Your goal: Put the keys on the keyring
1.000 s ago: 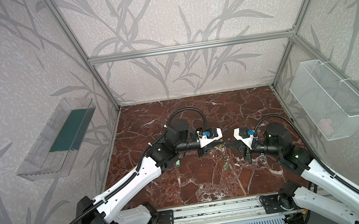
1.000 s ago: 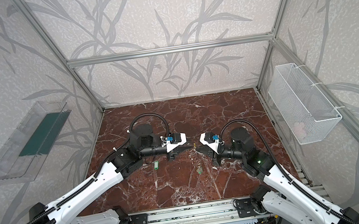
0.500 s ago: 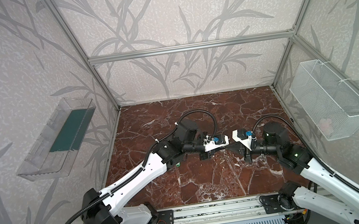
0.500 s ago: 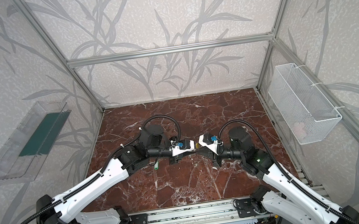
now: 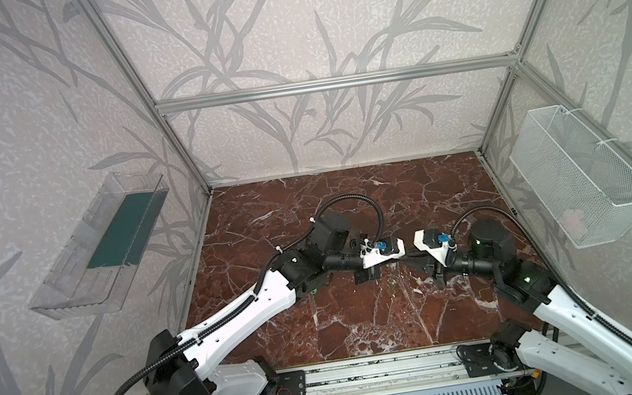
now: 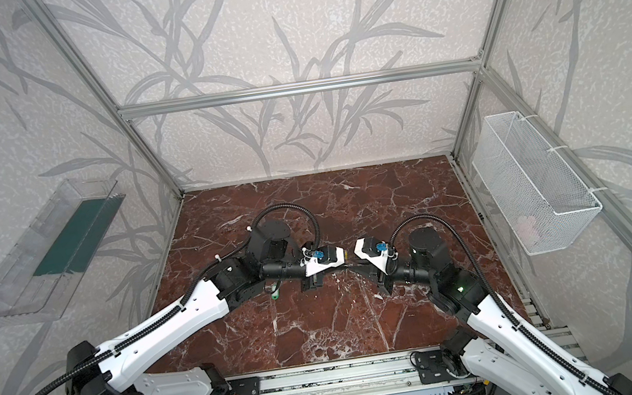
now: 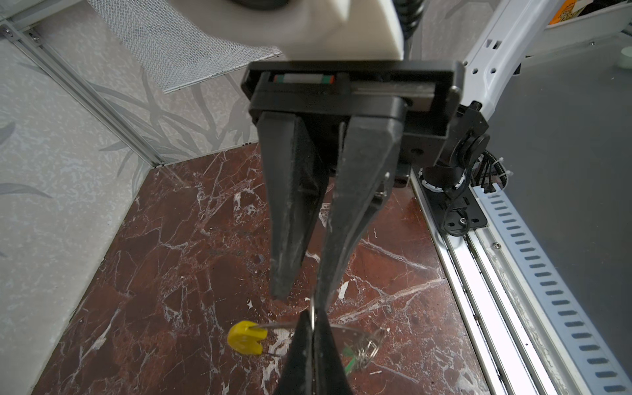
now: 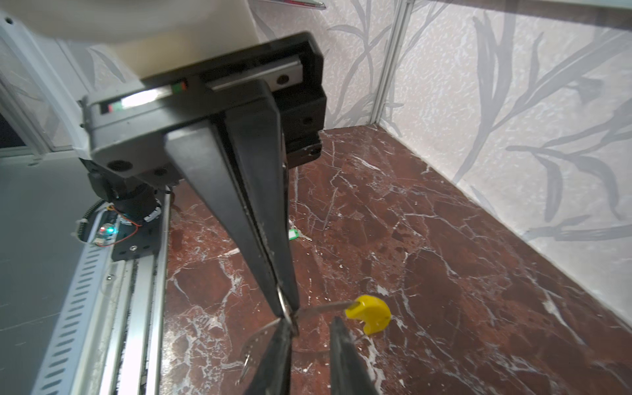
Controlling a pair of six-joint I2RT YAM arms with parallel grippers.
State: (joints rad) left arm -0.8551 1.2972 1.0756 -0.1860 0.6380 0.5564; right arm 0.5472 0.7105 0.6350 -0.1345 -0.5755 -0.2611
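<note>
The keyring (image 7: 345,329) is a thin grey perforated ring with a yellow sleeve (image 7: 244,338) and hangs just above the marble floor. My left gripper (image 7: 313,319) is shut on its band next to the sleeve. My right gripper (image 8: 309,323) faces it tip to tip, jaws a little apart around the band, with one finger (image 8: 278,345) close against the metal. A green-tagged key (image 7: 347,357) dangles from the far side of the keyring. Another green key (image 8: 294,234) lies on the floor under the left arm (image 6: 275,293). In both top views the gripper tips (image 5: 407,260) meet mid-floor.
A white wire basket (image 5: 580,178) hangs on the right wall. A clear plastic shelf (image 5: 98,246) with a green liner hangs on the left wall. The metal rail (image 5: 372,371) carrying both arm bases runs along the front edge.
The left arm has reached right to meet the right gripper and shut on the keyring. The right gripper, shut before, has opened a little.
</note>
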